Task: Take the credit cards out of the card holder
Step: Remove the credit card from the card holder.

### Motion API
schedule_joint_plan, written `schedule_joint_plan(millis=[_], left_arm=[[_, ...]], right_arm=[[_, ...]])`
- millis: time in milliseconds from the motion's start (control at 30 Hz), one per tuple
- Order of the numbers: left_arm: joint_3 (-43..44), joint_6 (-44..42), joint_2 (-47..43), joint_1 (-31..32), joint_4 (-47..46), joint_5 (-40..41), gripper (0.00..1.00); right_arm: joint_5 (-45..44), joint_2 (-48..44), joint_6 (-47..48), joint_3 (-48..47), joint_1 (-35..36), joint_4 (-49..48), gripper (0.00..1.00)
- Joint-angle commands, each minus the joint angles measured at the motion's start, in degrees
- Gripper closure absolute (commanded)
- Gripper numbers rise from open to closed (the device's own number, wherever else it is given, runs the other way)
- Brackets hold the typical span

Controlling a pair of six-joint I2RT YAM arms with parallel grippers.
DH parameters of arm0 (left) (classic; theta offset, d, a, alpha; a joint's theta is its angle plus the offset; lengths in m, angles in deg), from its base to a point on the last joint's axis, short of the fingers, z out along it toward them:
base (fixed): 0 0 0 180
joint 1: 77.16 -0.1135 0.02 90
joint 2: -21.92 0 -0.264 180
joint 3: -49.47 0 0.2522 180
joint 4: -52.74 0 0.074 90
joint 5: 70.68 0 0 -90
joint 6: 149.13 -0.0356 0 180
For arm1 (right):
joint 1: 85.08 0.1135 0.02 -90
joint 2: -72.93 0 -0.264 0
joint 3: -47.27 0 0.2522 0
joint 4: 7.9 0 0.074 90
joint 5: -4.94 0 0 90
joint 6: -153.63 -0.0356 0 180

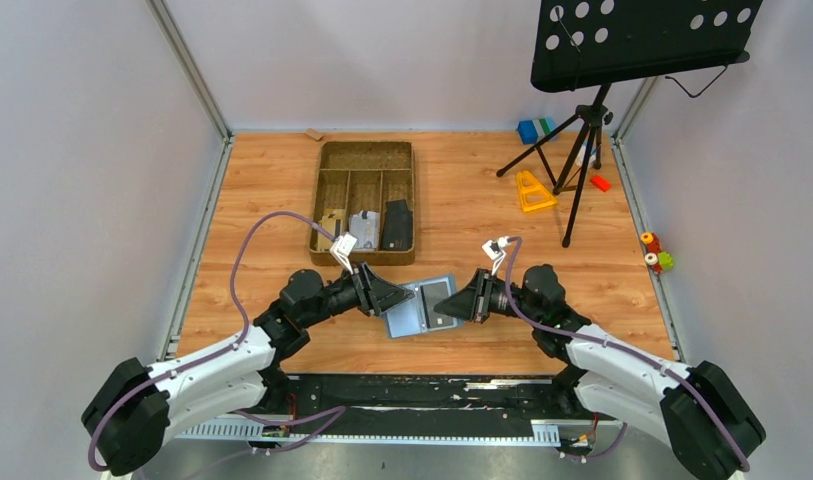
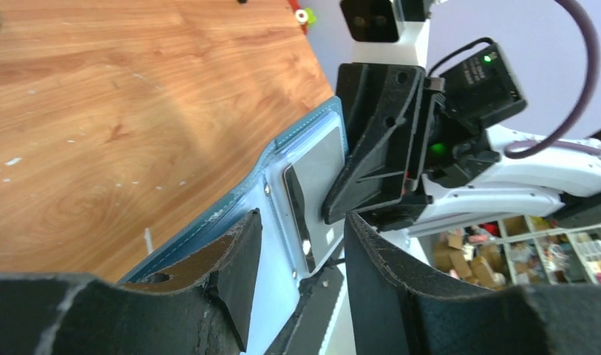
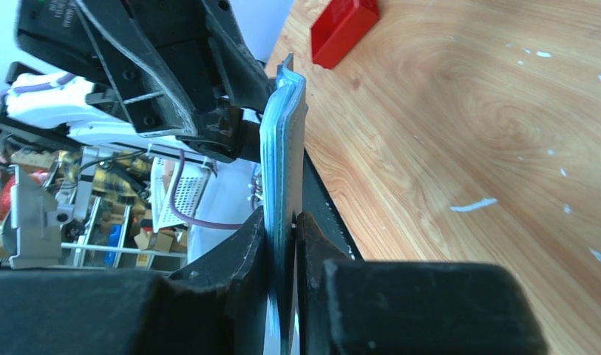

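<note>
My right hand (image 3: 281, 218) is clamped on the 3 o'clock edge of the slate-blue folding leather card holder (image 1: 422, 305), one finger pressed to each face. The holder hangs opened out between my two hands, close to the 6 o'clock edge of the wooden surface (image 1: 252, 200). I cannot tell whether its low edge touches the wood.

My left hand (image 2: 301, 222) stands parted around the holder's 9 o'clock edge. The pale-blue inside shows between its fingers, and the finger on that side is clear of it, so it pinches nothing. A flat grey card (image 2: 318, 159) sits in the inner pocket, just beside my right hand's fingertips.

At 12 o'clock, across a strip of bare wood, lies the brown divided tray (image 1: 366, 146). In its near compartments are a tan card (image 1: 331, 228) and a silver card (image 1: 365, 224).

At 2 o'clock the black perforated music stand (image 1: 632, 40) plants its tripod legs, well apart from my right hand. Bare planks run out toward the 9 o'clock wall.
</note>
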State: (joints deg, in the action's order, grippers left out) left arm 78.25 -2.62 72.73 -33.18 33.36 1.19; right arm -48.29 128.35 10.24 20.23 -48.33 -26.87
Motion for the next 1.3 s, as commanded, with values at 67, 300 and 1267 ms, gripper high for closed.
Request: schedule_joint_plan(millis=[67, 300, 1267], left_arm=[[5.2, -9.3, -2.7, 0.0, 16.8, 4.4, 0.45], [5.6, -12.3, -3.7, 0.0, 22.7, 2.2, 0.32], [-6.4, -5.4, -5.7, 0.7, -2.1, 3.6, 0.00]], right_arm=[[-9.4, -5.9, 7.8, -5.1, 0.6, 17.0, 1.00], [-18.1, -8.0, 7.5, -6.5, 0.6, 22.1, 1.00], [-18.9, -10.9, 4.4, -12.3, 0.5, 23.3, 1.00]])
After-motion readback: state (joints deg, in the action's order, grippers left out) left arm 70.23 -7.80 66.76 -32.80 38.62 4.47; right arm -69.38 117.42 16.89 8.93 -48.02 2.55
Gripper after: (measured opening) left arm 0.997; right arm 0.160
